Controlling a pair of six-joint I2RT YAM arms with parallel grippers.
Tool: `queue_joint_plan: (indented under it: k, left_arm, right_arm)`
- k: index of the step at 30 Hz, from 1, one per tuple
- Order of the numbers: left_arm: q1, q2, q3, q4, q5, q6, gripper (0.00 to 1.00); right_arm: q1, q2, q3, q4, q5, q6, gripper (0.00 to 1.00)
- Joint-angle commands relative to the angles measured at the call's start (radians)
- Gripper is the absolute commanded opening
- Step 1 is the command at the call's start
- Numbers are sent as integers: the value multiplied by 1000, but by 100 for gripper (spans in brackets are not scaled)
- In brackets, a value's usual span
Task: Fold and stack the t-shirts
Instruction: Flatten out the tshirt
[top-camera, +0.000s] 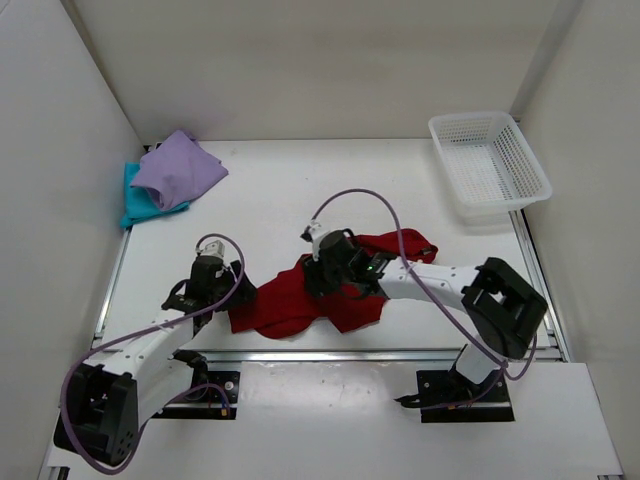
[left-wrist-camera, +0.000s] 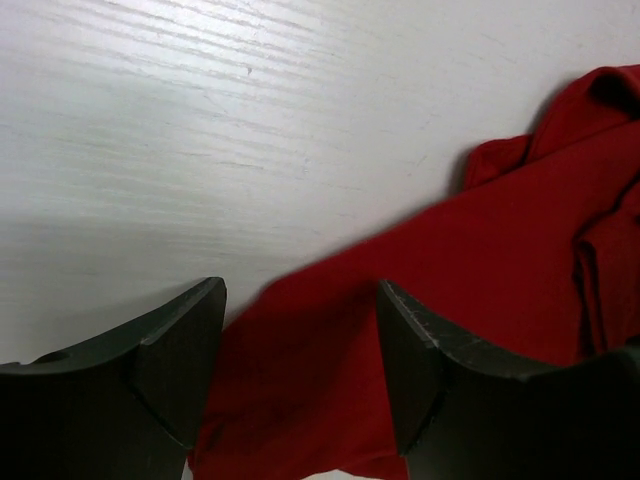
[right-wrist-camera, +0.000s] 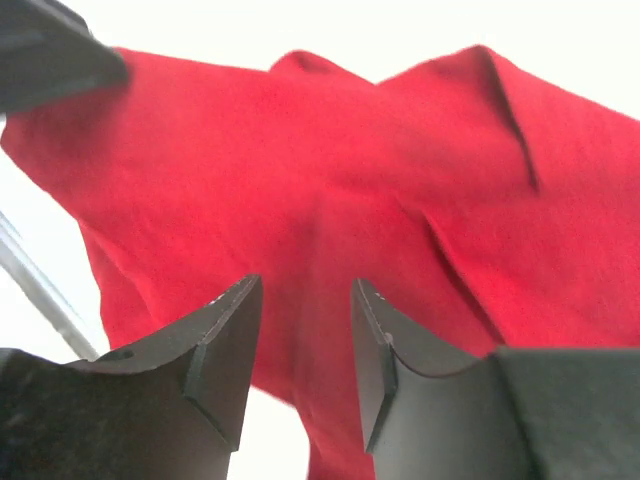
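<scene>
Red shirt (top-camera: 285, 312) lies long axis left-to-right; I've got left tool (left-wrist-camera: 300, 305) wide open at its left edge, right tool (right-wrist-camera: 306, 295) parted narrower above the middle, gripping nothing.

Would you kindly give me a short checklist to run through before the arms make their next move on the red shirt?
1. Left gripper open: ok, jaws apart at the red shirt's edge.
2. Right gripper open: ok, jaws apart over the cloth.
3. Red shirt spread flat: not ok, it lies crumpled.
4. Cloth seated between either gripper's fingers: cannot tell for the left, no for the right.
5. Stack ready: ok, lavender shirt rests on teal shirt, far left.
</scene>
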Motion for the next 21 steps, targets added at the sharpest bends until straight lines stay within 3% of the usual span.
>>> queue_joint_plan:
  k: [1,8,13,21]
  left_arm:
    - [11,-54,-22,-19,-26,12,72]
    - [11,-66,-11,-43,-31,6,69]
    - [12,-71,-31,-29,-32,5,68]
    - [-3,-70,-43,-32,-32,5,58]
  right_arm:
    - [49,74,82,-23,137,-55,39]
    - [113,198,195,-98,340,-78,44]
    - [141,243,246,-129,481,-98,40]
    - [110,215,215,-83,463,-55,38]
